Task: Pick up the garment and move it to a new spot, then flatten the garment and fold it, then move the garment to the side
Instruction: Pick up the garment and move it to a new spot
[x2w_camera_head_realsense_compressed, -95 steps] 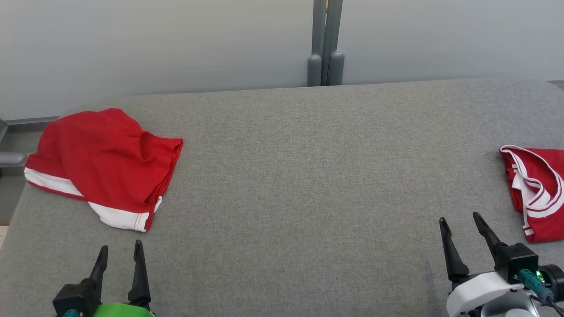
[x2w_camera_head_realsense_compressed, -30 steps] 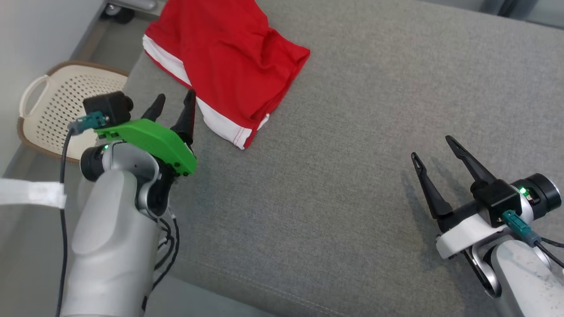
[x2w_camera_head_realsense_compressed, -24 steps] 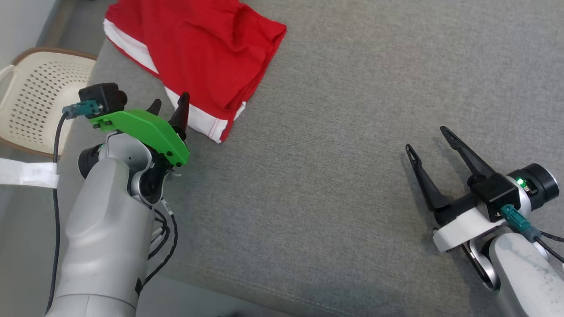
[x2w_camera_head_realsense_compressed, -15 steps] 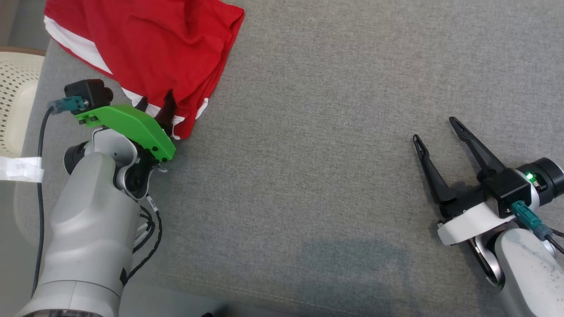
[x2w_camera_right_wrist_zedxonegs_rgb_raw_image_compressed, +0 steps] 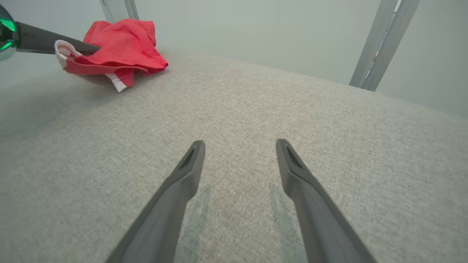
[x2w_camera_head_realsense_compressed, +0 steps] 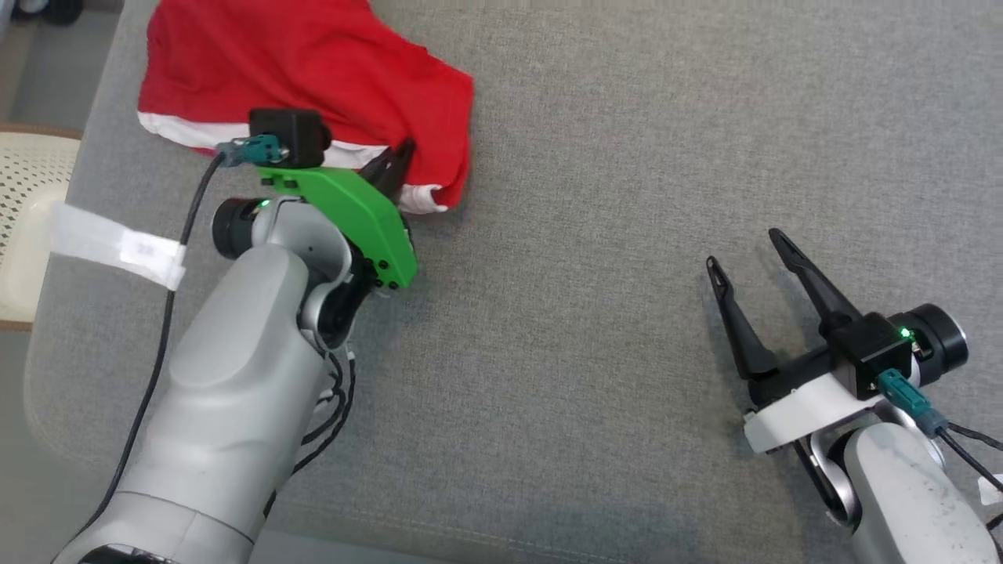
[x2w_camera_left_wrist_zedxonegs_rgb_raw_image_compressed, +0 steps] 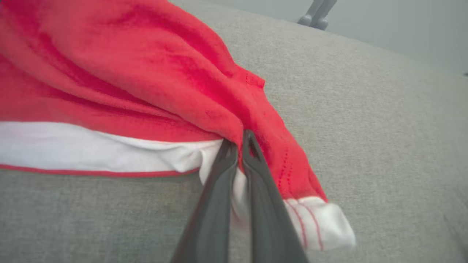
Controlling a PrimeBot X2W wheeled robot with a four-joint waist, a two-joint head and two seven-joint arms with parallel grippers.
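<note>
Left gripper (x2w_camera_left_wrist_zedxonegs_rgb_raw_image_compressed: 239,142) closed tight on the white-banded hem of the red garment (x2w_camera_head_realsense_compressed: 313,63), bunched at the far left of the grey cushion (x2w_camera_head_realsense_compressed: 588,274); right gripper (x2w_camera_head_realsense_compressed: 744,248) wide open, empty; lift should be slow, as the bite looks shallow, near the tips.

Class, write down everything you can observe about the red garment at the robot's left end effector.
The garment is soft red cloth with a white band along its near hem, edged by red stitching. It lies crumpled in loose ridges, not flat, on the grey fabric surface, toward its left edge. The left end effector is shut on its hem, pinching where red meets white. A white corner sticks out just past the grip.
</note>
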